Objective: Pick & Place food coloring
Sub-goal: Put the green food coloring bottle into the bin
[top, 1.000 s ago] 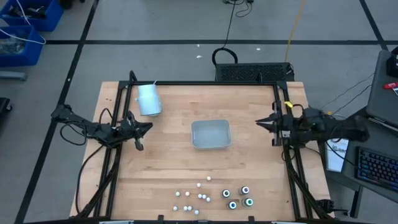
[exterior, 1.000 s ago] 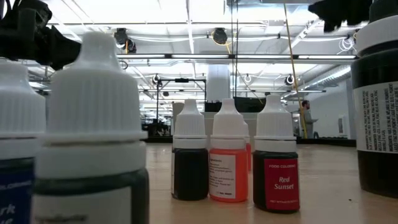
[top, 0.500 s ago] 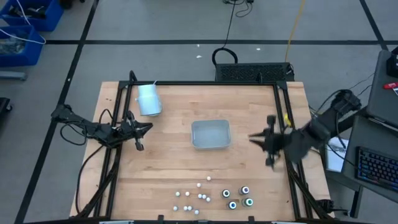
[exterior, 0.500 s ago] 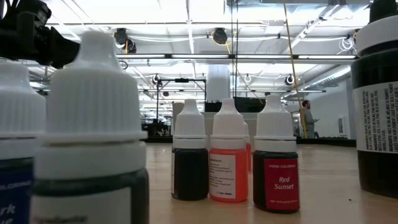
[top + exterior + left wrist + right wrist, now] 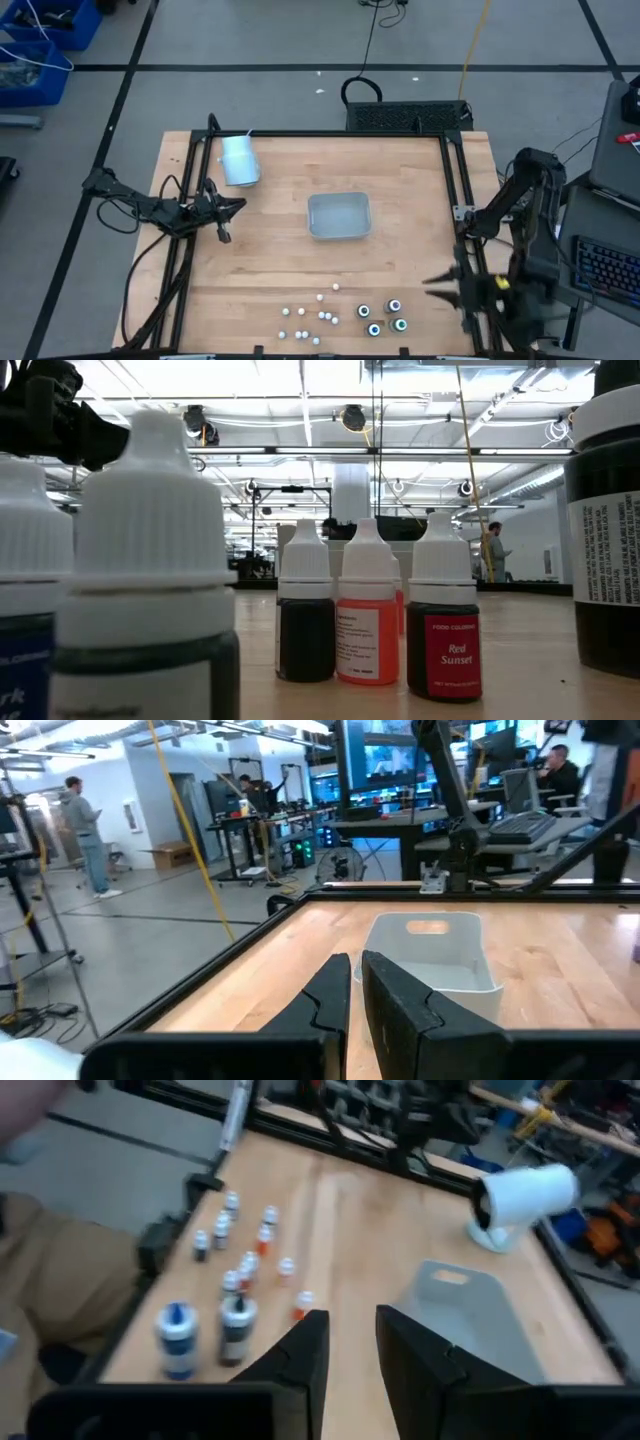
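Right gripper (image 5: 447,284) hovering at the table's right edge, fingers slightly parted, grasping nothing. Just beside it, four dark round white-capped food coloring bottles (image 5: 383,318); a little beyond, smaller whitish dropper bottles (image 5: 310,317). Farther off, light-grey rectangular plastic tray (image 5: 339,216), then left gripper (image 5: 233,205), nearly closed and empty. Tight clustering risks toppling neighbours on descent.
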